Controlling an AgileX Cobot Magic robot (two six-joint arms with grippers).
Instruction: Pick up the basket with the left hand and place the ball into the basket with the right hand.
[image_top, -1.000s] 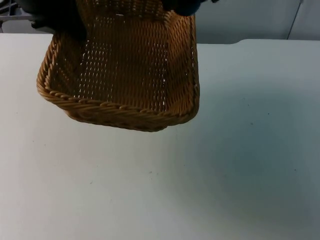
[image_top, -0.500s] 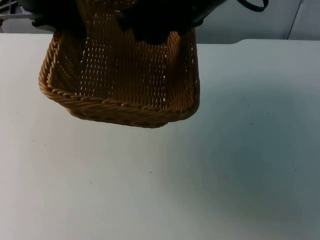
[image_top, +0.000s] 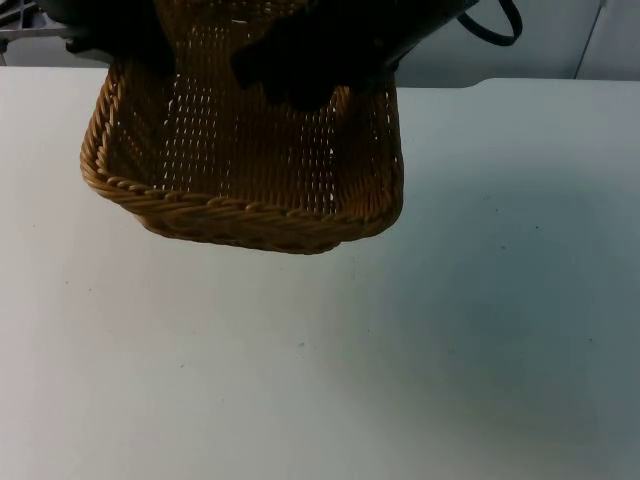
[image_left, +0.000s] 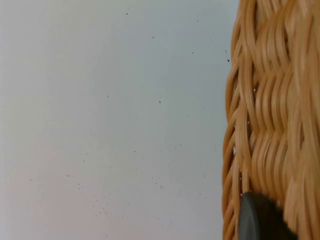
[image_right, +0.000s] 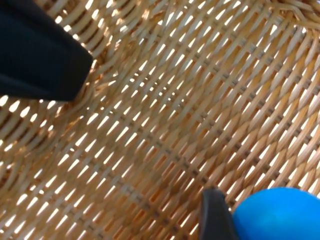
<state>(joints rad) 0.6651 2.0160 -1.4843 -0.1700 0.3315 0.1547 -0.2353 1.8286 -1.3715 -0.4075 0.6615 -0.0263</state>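
1. A woven wicker basket is held lifted above the white table, at about eleven o'clock in the top view, tilted with its open side showing.
2. The left gripper is clenched on the basket's wall, one black fingertip pressed against the weave.
3. The right gripper hangs over the basket's far half, at twelve o'clock, grasping a blue ball just above the woven floor.
4. To do this step well, the ball should probably be let go low over the middle of the floor, so it cannot bounce out over the rim.
5. Both arms are cut off at the top view's upper edge, and the ball is hidden by the right gripper.
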